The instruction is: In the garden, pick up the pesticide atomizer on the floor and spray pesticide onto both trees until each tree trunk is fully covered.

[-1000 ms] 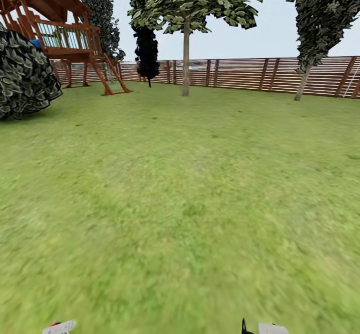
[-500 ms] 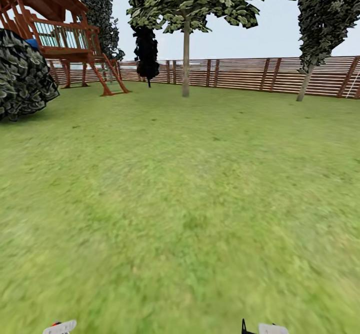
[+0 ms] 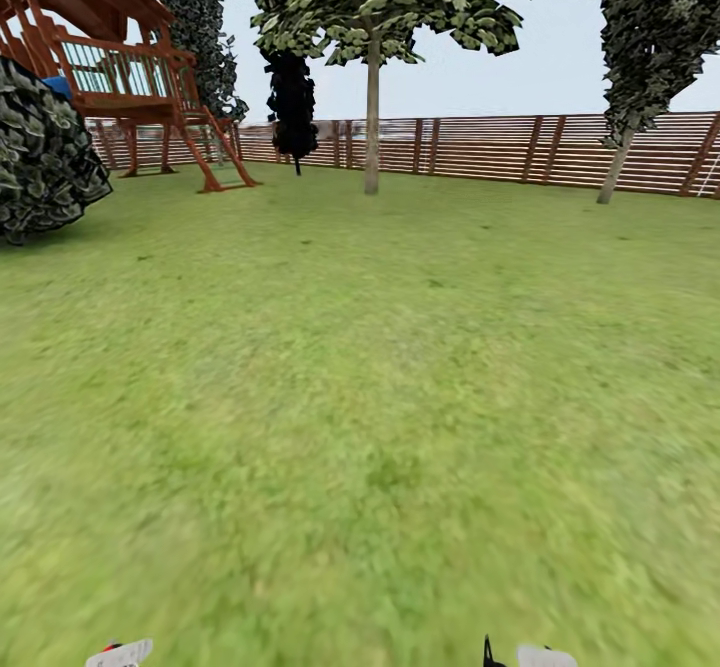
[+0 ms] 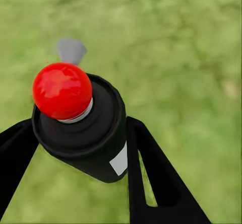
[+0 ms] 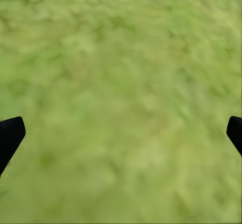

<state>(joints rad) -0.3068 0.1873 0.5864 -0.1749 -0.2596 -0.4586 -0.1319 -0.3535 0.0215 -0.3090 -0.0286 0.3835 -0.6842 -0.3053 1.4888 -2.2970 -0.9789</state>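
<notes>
The left gripper (image 4: 75, 148) is clamping its black jaws around the pesticide atomizer (image 4: 83, 126), a dark canister with a red ball top, hanging over the blurry green lawn (image 4: 191, 58). The right gripper (image 5: 121, 133) is holding its jaws spread wide with only grass (image 5: 121, 83) between them. Ahead, a straight tree trunk (image 3: 372, 117) is standing near the slatted wooden fence (image 3: 480, 147), a second tree (image 3: 612, 167) is leaning further right, and a wooden playhouse (image 3: 120, 67) is sitting behind a round dark bush (image 3: 40, 157).

The black pesticide atomizer (image 4: 85, 133), red-capped, sits clamped between the left gripper's (image 4: 80, 148) fingers above grass (image 4: 191, 48); two trees (image 3: 372, 117) stand by the fence.
</notes>
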